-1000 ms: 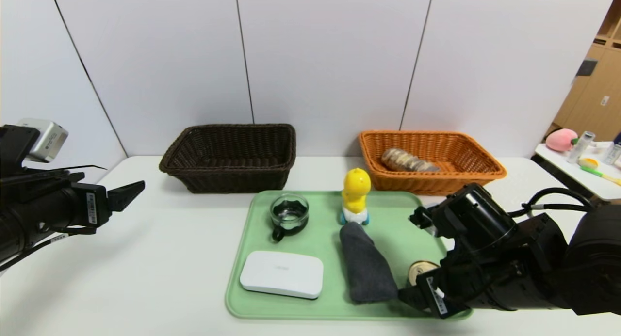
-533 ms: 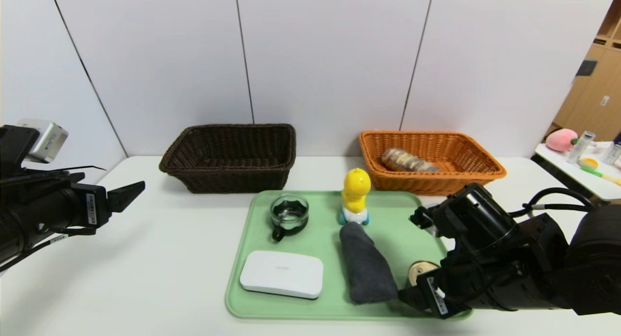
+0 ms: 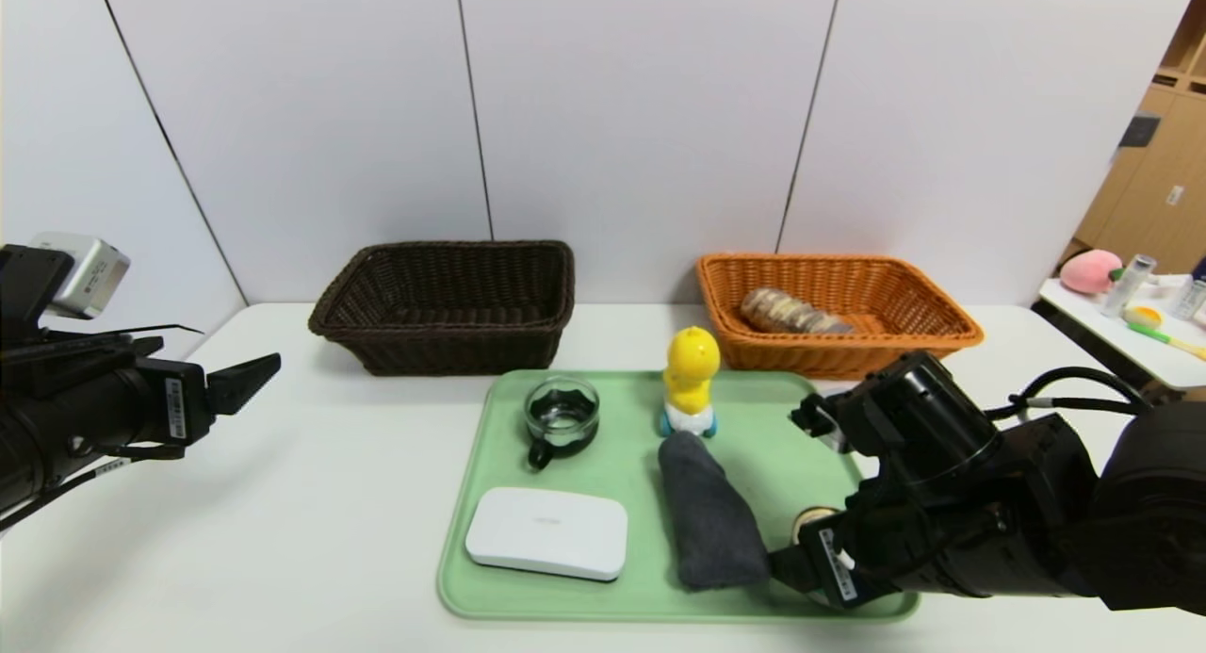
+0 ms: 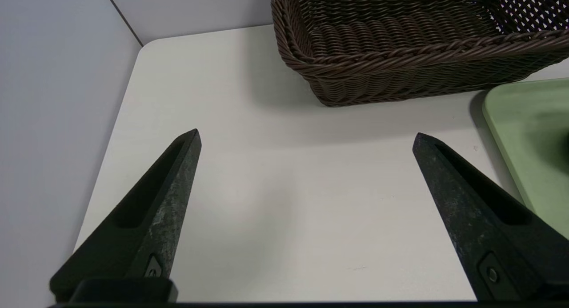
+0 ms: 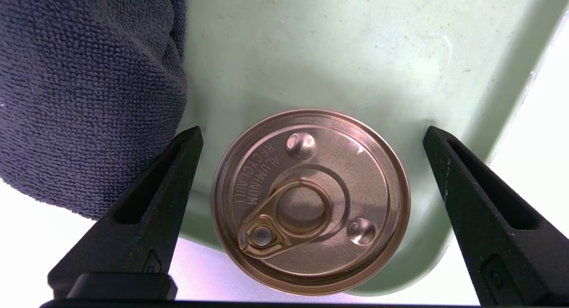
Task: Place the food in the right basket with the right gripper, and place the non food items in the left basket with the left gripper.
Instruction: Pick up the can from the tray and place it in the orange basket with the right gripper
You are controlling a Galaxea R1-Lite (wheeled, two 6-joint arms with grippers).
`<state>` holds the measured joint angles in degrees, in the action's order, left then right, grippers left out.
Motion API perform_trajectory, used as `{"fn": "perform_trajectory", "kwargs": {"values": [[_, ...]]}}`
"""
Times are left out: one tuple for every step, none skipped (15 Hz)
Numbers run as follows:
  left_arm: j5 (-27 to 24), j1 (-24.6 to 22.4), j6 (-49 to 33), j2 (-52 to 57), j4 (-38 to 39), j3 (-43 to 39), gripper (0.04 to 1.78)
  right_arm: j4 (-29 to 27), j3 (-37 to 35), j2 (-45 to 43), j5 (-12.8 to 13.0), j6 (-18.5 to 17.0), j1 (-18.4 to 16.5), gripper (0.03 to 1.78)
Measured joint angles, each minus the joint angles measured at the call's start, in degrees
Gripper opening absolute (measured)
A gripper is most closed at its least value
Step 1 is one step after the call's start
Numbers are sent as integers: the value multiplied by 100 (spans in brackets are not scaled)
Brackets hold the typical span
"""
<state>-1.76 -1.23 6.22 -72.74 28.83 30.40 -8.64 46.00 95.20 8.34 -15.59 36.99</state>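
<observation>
The right gripper (image 5: 311, 139), jaws wide, hovers low over the tin (image 5: 310, 200) at the tray's (image 3: 603, 465) near right corner, so a grasp looks imminent; the left gripper (image 4: 306, 139) waits open, far left.

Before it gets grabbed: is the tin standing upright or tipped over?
Upright. The tin stands on the green tray, its gold pull-tab lid facing straight up between the fingers of the open right pincer.
</observation>
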Motion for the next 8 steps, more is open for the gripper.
{"fn": "perform_trajectory", "kwargs": {"values": [[0,0,0,0,0,0,169,11,-30,-5,9,20,0,161],[2,-2,6,2,-2,0,169,24,-52,-11,12,55,0,142],[2,0,6,4,0,0,169,21,-61,-18,12,68,0,127],[0,0,6,4,0,0,169,11,-68,-24,12,79,0,116],[0,0,9,6,-2,0,169,5,-77,-35,12,79,0,115],[0,2,4,6,0,0,169,5,-83,-38,12,82,0,115],[2,0,1,6,0,0,169,0,-88,-41,12,82,0,115],[0,2,6,6,-2,0,169,2,-90,-44,12,82,0,114]]}}
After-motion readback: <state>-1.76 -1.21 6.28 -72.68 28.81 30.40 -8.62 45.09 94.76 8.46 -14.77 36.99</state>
